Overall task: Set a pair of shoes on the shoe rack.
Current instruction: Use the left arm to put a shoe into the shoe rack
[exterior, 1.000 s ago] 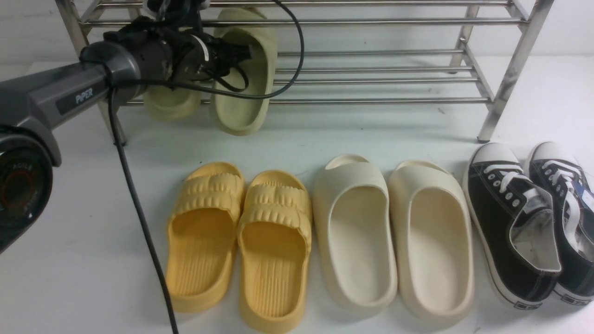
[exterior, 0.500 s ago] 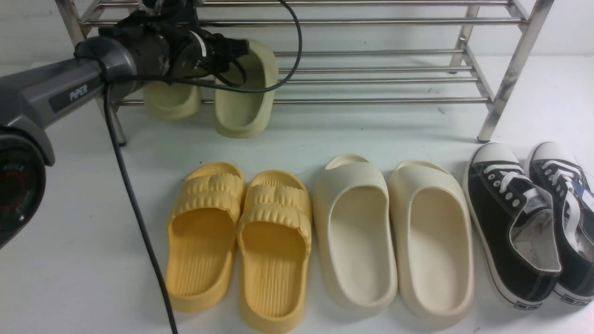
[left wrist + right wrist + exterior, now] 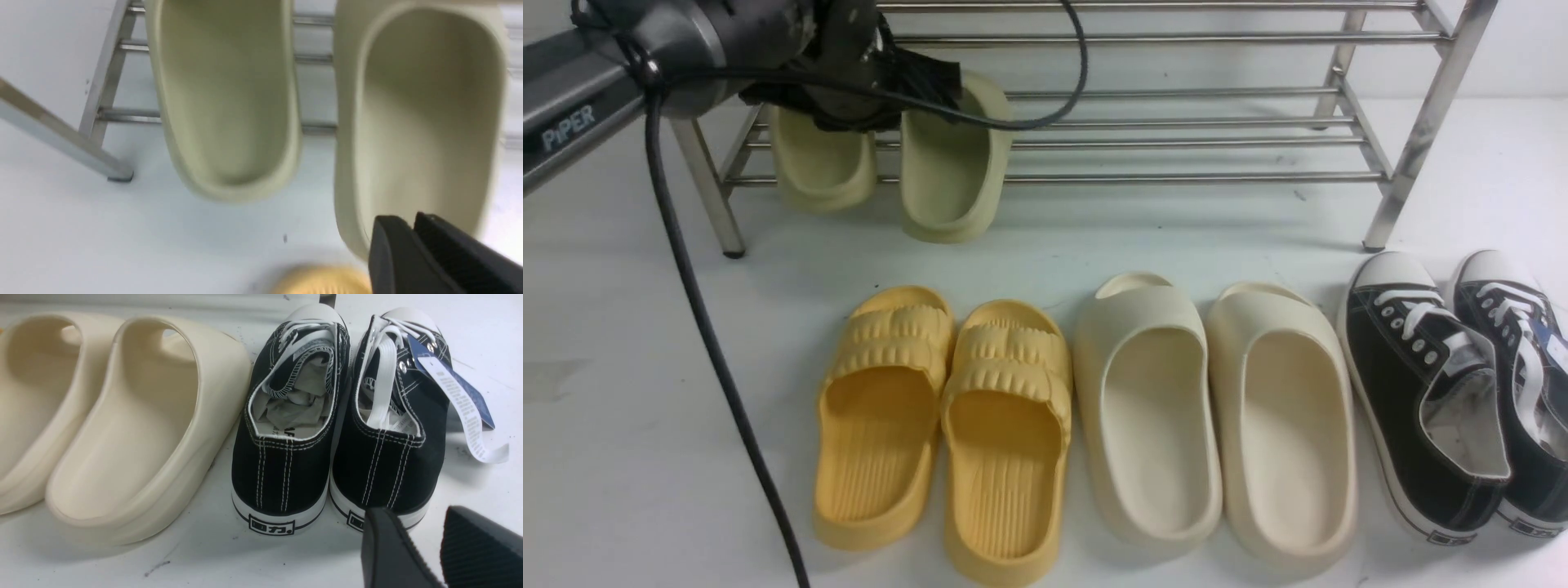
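Observation:
The two olive-khaki slippers [image 3: 821, 167] [image 3: 947, 175] lie side by side at the left end of the steel shoe rack's [image 3: 1176, 37] lower shelf, heels overhanging its front rod. My left gripper [image 3: 931, 77] hovers just above the right slipper's far end. In the left wrist view both slippers [image 3: 224, 102] [image 3: 421, 114] show beyond the left gripper [image 3: 408, 220], whose jaws are nearly shut with nothing between them. My right gripper [image 3: 416, 510] is open and empty, low over the table by the heels of the black sneakers [image 3: 339, 428]; it does not show in the front view.
In front of the rack, from left to right, stand yellow ribbed slides [image 3: 939, 425], cream-white slides [image 3: 1217, 416] and black canvas sneakers [image 3: 1462, 392]. My left arm's cable [image 3: 711, 343] hangs down to the table. The rack's front left leg [image 3: 707, 196] stands beside the olive pair.
The right olive slipper went from tilted up in the left gripper to lying on the lower shelf. The left arm let it go and rose up and away.

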Motion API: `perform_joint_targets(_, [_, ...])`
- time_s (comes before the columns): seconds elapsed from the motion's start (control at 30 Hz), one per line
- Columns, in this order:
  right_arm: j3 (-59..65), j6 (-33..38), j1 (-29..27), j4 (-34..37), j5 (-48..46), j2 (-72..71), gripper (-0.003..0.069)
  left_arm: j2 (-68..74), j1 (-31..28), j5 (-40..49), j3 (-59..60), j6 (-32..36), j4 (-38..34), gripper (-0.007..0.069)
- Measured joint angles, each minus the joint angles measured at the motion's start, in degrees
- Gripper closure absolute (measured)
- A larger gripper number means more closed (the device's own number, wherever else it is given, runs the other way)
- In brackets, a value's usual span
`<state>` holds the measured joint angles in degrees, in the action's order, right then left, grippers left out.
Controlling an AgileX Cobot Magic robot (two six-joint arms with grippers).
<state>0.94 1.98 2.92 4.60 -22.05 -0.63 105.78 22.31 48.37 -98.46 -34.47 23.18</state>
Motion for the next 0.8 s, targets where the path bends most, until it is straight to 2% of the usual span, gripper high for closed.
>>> perform_joint_targets(0.13, [0.00, 0.00, 0.00, 0.00, 0.00, 0.00, 0.0419, -7.05, 3.95, 2.63, 6.15, 1.73, -2.02, 0.0638])
perform_joint_targets(0.27, [0.00, 0.00, 0.00, 0.00, 0.00, 0.00, 0.0419, -12.47, 5.44, 1.39, 14.52, 5.09, -7.63, 0.0638])
perform_joint_targets(0.43, [0.00, 0.00, 0.00, 0.00, 0.00, 0.00, 0.0419, -10.76, 5.33, -4.03, 22.01, 13.59, -19.65, 0.0638])
perform_joint_targets(0.63, [0.00, 0.00, 0.00, -0.06, 0.00, 0.00, 0.0419, -3.02, 4.89, -8.17, 19.31, 14.21, -19.48, 0.0638])
perform_joint_targets(0.8, [0.00, 0.00, 0.00, -0.01, 0.00, 0.00, 0.0419, 3.57, 4.89, -8.96, 12.99, 13.62, -15.29, 0.0638])
